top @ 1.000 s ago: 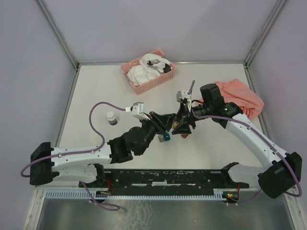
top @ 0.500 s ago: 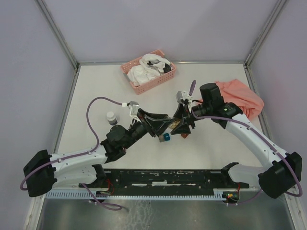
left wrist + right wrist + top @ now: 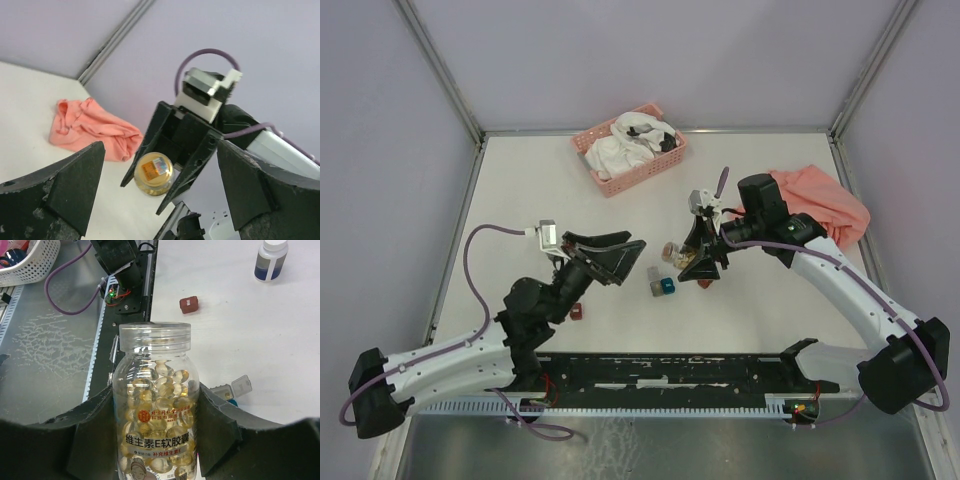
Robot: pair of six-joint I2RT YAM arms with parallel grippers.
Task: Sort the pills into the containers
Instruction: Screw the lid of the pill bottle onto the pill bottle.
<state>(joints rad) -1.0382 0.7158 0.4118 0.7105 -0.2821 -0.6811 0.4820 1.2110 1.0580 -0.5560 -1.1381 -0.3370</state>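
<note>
A clear, capped jar [image 3: 156,405] full of amber pills [image 3: 160,385] sits between my right gripper's [image 3: 156,440] fingers, which are shut on its body. From above, that gripper [image 3: 698,262] holds the jar well above mid-table. My left gripper [image 3: 630,255] stands wide open and empty, well left of the jar. In the left wrist view its gripper [image 3: 160,146] faces the jar's round end [image 3: 154,172]. A grey container [image 3: 654,283] with its lid up and a teal one [image 3: 667,286] sit just left of the jar. A dark red container [image 3: 577,312] lies by the left arm.
A pink basket [image 3: 628,150] of white cloths stands at the back. A salmon cloth [image 3: 820,205] lies at the right, behind the right arm. A white-capped dark bottle [image 3: 270,260] stands on the left side. The black rail [image 3: 670,370] runs along the near edge.
My left arm has drawn back to the left, away from the jar, and its jaws have opened wide. The right gripper and jar have stayed put.
</note>
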